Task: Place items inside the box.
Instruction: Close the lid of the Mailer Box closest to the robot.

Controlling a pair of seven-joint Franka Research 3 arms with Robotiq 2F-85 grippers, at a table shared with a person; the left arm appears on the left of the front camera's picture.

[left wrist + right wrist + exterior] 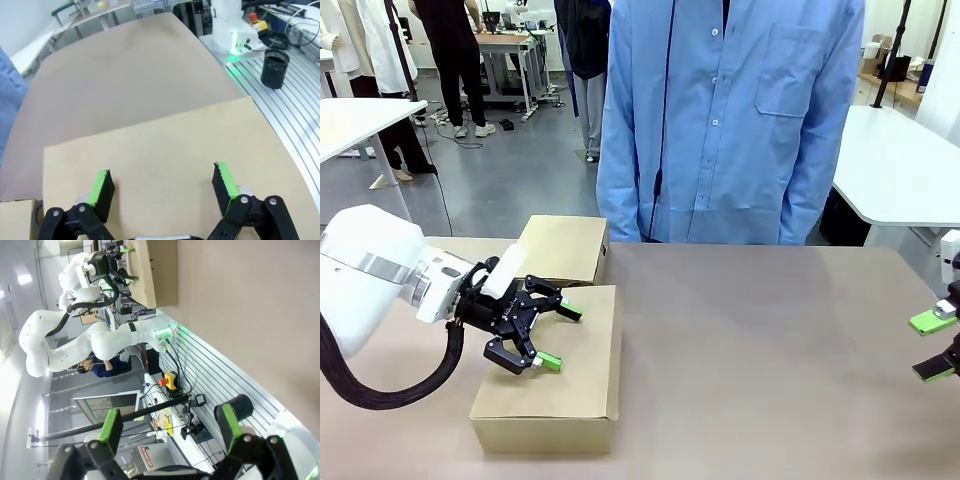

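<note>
A closed brown cardboard box [575, 395] lies on the table's left part, and a second cardboard box [563, 248] stands just behind it. My left gripper [560, 337] hovers open over the box lid with nothing between its green pads. In the left wrist view that same gripper [163, 185] hangs close above the flat lid [160, 145]. My right gripper [932, 346] is open and empty at the table's right edge, far from the box. In the right wrist view the right gripper [171, 426] points past the table's edge, with the box [152, 270] far off. The items are out of view.
A person in a blue shirt [730, 120] stands at the far side, hands unseen. Bare brown tabletop [770, 350] stretches from the box to the right gripper. A black cup [276, 67] sits on the slatted metal base near the arm's mount [232, 40].
</note>
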